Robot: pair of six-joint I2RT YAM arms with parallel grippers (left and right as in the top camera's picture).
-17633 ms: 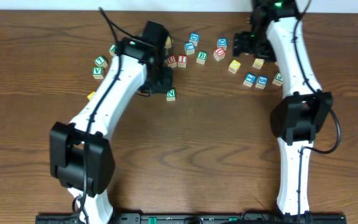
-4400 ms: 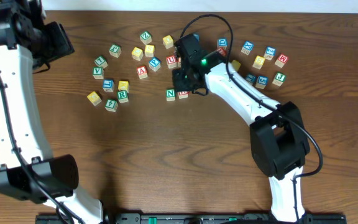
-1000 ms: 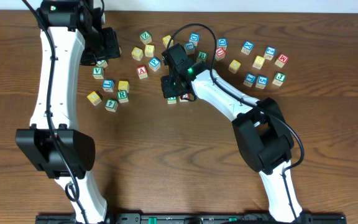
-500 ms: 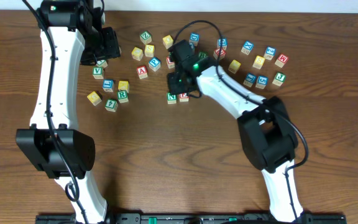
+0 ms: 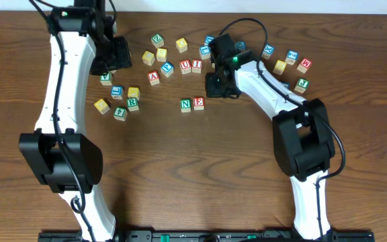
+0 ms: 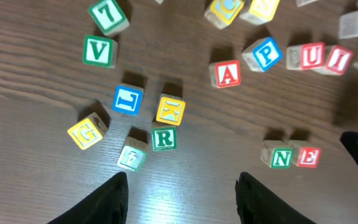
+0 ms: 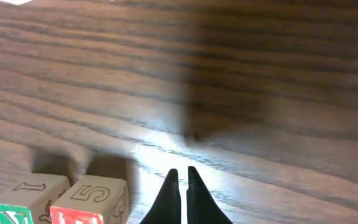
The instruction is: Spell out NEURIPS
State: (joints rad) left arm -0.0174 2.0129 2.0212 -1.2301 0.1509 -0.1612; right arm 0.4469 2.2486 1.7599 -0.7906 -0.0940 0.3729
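From above: letter cubes strewn over the far half of the wooden table [image 5: 200, 168]. N cube [image 5: 186, 104] and E cube [image 5: 199, 103] side by side and touching, alone on the near side of the rest. Beyond them, U cube [image 5: 185, 66] and I cube [image 5: 197, 65] touching in a row, with P cube [image 5: 167, 68] and A cube [image 5: 154, 76] just to their left. R cube [image 5: 132, 103] in a small cluster farther left, V cube [image 5: 105, 78] near it. Left arm stretched up the left side, left claw [image 5: 116, 54] hanging over the cluster's far edge. Right arm bent in from the right, right claw [image 5: 218, 84] near E cube but apart from it, more cubes behind and to its right.

From the left wrist: looking down from well above. Two dark fingers [image 6: 114, 196] wide apart at the bottom edge, nothing between them, nothing held. R cube just below a yellow K cube [image 6: 170, 110], blue L cube [image 6: 128, 99] and yellow G cube [image 6: 87, 132] close by. N and E far to the right, beside a dark piece of the right arm.

From the right wrist: fingers [image 7: 171, 194] pressed together to a point, gripping nothing, low over bare wood. N cube and E cube in the bottom left corner, touching, letters cut off by the edge.
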